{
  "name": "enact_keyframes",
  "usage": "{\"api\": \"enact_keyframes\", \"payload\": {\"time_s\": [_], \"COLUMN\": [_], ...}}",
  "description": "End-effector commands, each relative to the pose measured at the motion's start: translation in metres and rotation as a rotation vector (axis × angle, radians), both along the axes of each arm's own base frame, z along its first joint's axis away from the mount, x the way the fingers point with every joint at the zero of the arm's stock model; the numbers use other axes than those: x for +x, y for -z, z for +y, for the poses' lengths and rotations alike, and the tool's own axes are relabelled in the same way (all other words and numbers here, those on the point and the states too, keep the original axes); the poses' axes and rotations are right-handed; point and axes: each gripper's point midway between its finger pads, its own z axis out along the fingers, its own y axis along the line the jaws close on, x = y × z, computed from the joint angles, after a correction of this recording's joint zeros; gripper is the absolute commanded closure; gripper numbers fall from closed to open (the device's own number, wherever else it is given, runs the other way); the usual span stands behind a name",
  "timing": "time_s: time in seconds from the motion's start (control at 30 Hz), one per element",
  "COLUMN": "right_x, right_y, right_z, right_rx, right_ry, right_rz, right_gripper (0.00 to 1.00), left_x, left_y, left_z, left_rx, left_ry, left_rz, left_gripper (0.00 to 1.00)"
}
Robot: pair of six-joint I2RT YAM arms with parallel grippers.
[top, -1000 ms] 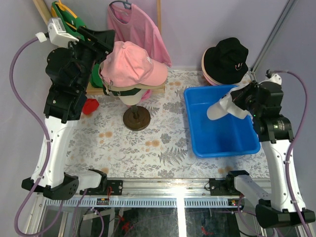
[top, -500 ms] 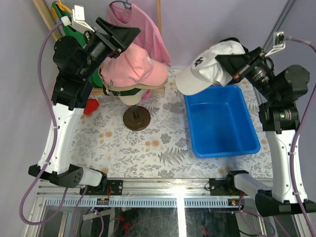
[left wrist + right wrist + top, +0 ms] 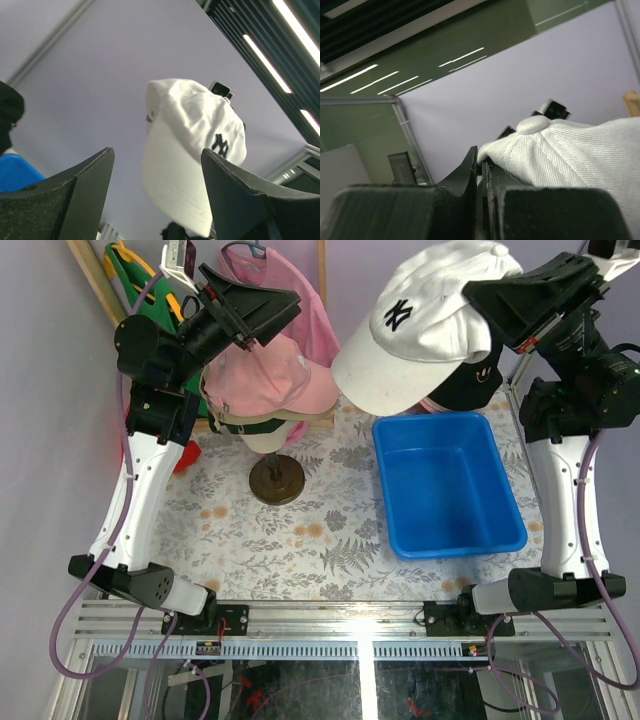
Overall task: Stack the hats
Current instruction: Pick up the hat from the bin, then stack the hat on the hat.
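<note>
My right gripper (image 3: 490,300) is shut on a white baseball cap (image 3: 420,325) with a black logo and holds it high above the blue bin (image 3: 448,485). The cap also shows in the right wrist view (image 3: 570,150) and in the left wrist view (image 3: 190,150). My left gripper (image 3: 275,310) is open and empty, raised above a pink baseball cap (image 3: 265,375) that tops a stack on the mannequin head (image 3: 268,438). A black bucket hat (image 3: 470,375) lies at the back right, mostly hidden behind the white cap.
A pink T-shirt (image 3: 300,290) hangs at the back, a green one (image 3: 140,280) at the back left. The mannequin stands on a round brown base (image 3: 277,480). A small red object (image 3: 185,455) lies at the left. The floral table cover (image 3: 300,540) spreads in front.
My right gripper has lifted the white cap up out of the blue bin and carried it high. My left gripper has risen and swung right above the pink cap.
</note>
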Motion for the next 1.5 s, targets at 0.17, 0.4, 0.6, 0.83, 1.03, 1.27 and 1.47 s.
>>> {"api": "enact_keyframes", "payload": {"time_s": [0.17,0.4,0.6,0.83,1.03,1.27,1.47], "right_x": [-0.068,-0.066,-0.066,-0.059,-0.052,-0.038,-0.030], "right_y": [-0.045,-0.052,-0.060,-0.061,-0.060,-0.053,-0.048], "right_z": [-0.014,-0.004,0.013,0.029,0.040,0.051,0.058], "right_rx": [0.135,0.169,0.171,0.175,0.172,0.179,0.190], "right_ry": [-0.219,-0.291,-0.332,-0.377,-0.404,-0.425,-0.450], "right_rz": [-0.203,-0.227,-0.243,-0.243,-0.242,-0.228,-0.220], "right_gripper": [1.00,1.00,1.00,1.00,1.00,1.00,1.00], "left_x": [-0.041,-0.063,-0.069,-0.068,-0.070,-0.086,-0.102], "left_y": [-0.015,-0.021,-0.010,0.000,0.001,-0.008,-0.012], "left_z": [-0.004,-0.012,-0.023,-0.027,-0.025,-0.021,-0.017], "left_rx": [-0.150,-0.200,-0.180,-0.171,-0.191,-0.228,-0.246], "left_ry": [0.297,0.448,0.509,0.533,0.552,0.620,0.671], "left_rz": [-0.043,-0.084,-0.060,-0.037,-0.037,-0.074,-0.109], "left_gripper": [0.29,0.28,0.28,0.28,0.27,0.27,0.28]}}
